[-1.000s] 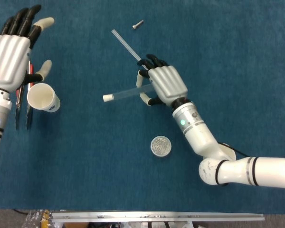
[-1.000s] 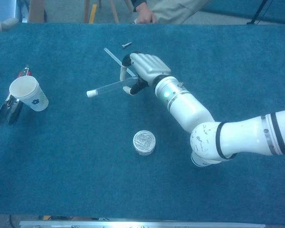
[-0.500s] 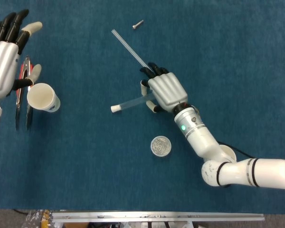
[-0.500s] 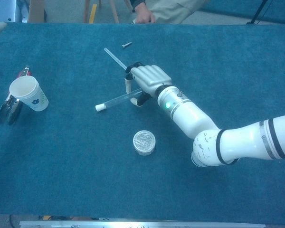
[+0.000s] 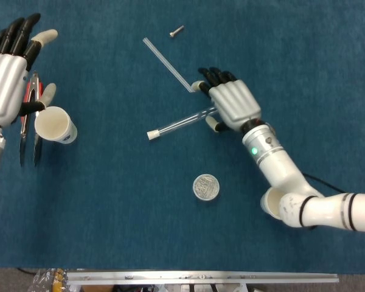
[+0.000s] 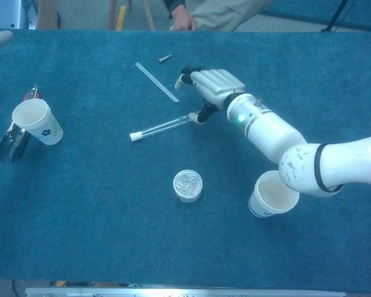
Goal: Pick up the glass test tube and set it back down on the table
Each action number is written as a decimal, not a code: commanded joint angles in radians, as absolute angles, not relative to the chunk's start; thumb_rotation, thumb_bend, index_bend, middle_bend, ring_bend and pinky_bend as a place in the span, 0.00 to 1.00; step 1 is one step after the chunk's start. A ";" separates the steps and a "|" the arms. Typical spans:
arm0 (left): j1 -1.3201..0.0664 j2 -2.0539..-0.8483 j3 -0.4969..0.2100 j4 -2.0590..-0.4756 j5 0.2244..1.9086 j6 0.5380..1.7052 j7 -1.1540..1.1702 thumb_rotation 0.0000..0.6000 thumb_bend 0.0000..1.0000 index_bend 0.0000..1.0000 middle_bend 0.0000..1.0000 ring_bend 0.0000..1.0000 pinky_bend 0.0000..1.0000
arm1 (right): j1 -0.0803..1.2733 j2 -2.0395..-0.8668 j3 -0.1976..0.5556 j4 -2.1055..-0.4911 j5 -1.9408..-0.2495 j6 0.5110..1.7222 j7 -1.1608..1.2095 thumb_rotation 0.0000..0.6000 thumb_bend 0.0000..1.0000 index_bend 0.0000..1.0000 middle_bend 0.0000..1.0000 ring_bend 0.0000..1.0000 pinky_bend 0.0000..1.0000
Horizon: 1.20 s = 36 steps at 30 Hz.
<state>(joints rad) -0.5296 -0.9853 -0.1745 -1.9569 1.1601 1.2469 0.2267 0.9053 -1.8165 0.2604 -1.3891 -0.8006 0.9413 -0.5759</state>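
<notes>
The glass test tube (image 5: 182, 121) (image 6: 164, 127) lies flat on the blue table cloth, its white cap toward the left. My right hand (image 5: 233, 104) (image 6: 215, 85) hovers over the tube's right end with its fingers spread. Its thumb tip sits right beside that end, and I see nothing gripped. Over the tongs at the far left, my left hand (image 5: 9, 70) is held up with fingers apart and nothing in it; the chest view shows only one of its fingertips (image 6: 0, 38).
A thin clear rod (image 5: 167, 64) (image 6: 156, 81) and a small screw (image 5: 176, 30) lie behind the tube. A paper cup (image 5: 55, 125) (image 6: 36, 120) and tongs (image 5: 27, 128) are at the left. A round tin (image 5: 206, 187) sits near the front. Another cup (image 6: 272, 193) stands by my right forearm.
My right hand has opened and slid right, off the tube, which now lies on the cloth. The cup by the forearm has come into view. The left hand barely moved.
</notes>
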 commanded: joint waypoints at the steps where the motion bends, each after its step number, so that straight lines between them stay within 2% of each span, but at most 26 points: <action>1: -0.524 -0.979 -0.180 -1.960 1.159 1.250 0.220 1.00 0.32 0.15 0.02 0.00 0.06 | 0.878 -1.723 0.287 -1.469 -0.806 0.958 -0.542 1.00 0.29 0.23 0.06 0.00 0.14; 7: -0.490 -0.966 -0.166 -1.961 1.184 1.279 0.224 1.00 0.32 0.15 0.03 0.00 0.06 | 0.804 -1.545 0.273 -1.611 -0.859 1.009 -0.498 1.00 0.29 0.23 0.06 0.00 0.14; 16: -0.411 -1.004 -0.116 -1.856 1.248 1.383 0.316 1.00 0.32 0.15 0.04 0.00 0.06 | 0.639 -1.279 0.172 -1.761 -1.014 1.097 -0.386 1.00 0.29 0.23 0.07 0.00 0.14; 22: -0.376 -1.044 -0.104 -1.763 1.241 1.394 0.294 1.00 0.32 0.15 0.04 0.00 0.06 | 0.537 -1.183 0.107 -1.798 -1.137 1.176 -0.307 1.00 0.29 0.23 0.07 0.00 0.14; 27: -0.344 -1.063 -0.101 -1.699 1.235 1.406 0.259 0.94 0.32 0.15 0.04 0.00 0.06 | 0.460 -1.120 0.061 -1.820 -1.219 1.249 -0.273 1.00 0.29 0.23 0.07 0.00 0.14; 36: -0.272 -1.105 -0.094 -1.626 1.245 1.476 0.233 0.87 0.32 0.15 0.04 0.00 0.06 | 0.325 -1.076 -0.007 -1.832 -1.304 1.379 -0.268 1.00 0.29 0.23 0.07 0.00 0.14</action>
<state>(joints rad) -0.2783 -1.0992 -0.0954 -1.6310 1.2433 1.4690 0.2344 0.3447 -1.0853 0.0062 -1.8266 -1.2896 1.3607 -0.2704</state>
